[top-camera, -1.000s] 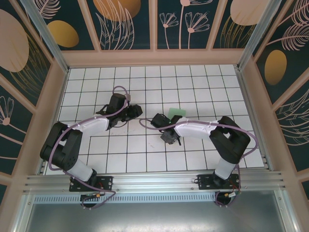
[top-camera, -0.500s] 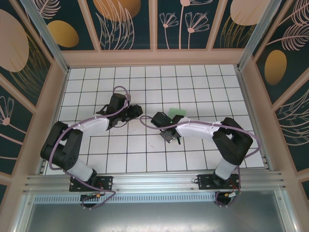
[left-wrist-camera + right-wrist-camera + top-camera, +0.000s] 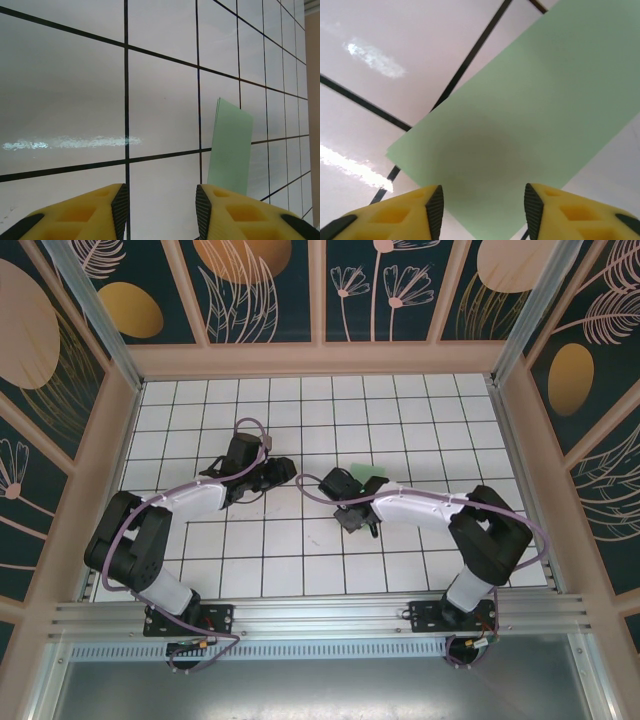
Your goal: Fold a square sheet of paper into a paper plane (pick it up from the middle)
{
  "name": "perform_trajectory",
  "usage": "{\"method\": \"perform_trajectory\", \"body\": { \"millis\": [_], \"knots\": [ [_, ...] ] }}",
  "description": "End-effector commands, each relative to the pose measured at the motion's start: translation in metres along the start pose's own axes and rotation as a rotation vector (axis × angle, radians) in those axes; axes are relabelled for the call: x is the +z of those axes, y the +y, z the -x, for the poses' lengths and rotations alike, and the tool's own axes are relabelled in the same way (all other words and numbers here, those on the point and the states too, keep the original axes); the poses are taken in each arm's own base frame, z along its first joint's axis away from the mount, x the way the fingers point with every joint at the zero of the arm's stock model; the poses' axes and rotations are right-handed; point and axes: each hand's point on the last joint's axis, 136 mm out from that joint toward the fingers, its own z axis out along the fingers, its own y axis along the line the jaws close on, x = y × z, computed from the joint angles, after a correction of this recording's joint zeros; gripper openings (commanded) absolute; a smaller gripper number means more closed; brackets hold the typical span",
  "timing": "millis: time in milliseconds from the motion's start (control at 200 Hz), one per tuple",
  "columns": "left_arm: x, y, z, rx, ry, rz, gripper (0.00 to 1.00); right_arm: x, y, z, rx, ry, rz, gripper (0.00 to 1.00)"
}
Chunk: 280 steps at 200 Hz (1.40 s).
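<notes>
White tiled table (image 3: 300,570). A pale green sheet of paper (image 3: 372,473) lies flat right of centre, seen as a rectangle, partly under the right arm. Right gripper (image 3: 482,205) hangs over the sheet, fingers apart, holding nothing. Left gripper (image 3: 161,210), fingers likewise apart, hangs over bare tile beside the sheet.

Enclosed lab test cell: gridded table (image 3: 300,570), patterned walls (image 3: 270,290)

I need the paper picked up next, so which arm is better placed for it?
Right. The right hand, open, faces the green paper squarely and close up. The left hand, also open, has the paper off to one side and farther ahead.
</notes>
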Motion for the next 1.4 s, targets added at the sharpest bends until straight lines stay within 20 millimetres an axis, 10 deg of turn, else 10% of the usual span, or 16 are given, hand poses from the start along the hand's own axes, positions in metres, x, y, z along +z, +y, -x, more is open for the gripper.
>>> {"method": "perform_trajectory", "body": {
  "millis": [0, 425, 981, 1396],
  "knots": [
    [0.002, -0.007, 0.007, 0.018, -0.012, -0.021, 0.44, 0.001, 0.008, -0.016, -0.053, 0.057, 0.053, 0.52],
    [0.004, -0.005, 0.005, 0.019, -0.002, -0.020, 0.44, 0.024, -0.003, -0.019, -0.100, 0.112, -0.031, 0.65],
    [0.005, -0.005, 0.005, 0.013, 0.002, -0.024, 0.45, 0.018, -0.019, -0.006, -0.049, 0.061, -0.095, 0.21],
    [0.006, -0.008, 0.001, 0.018, 0.014, -0.049, 0.44, 0.000, -0.040, 0.016, 0.182, -0.065, -0.040, 0.19]
  ]
}}
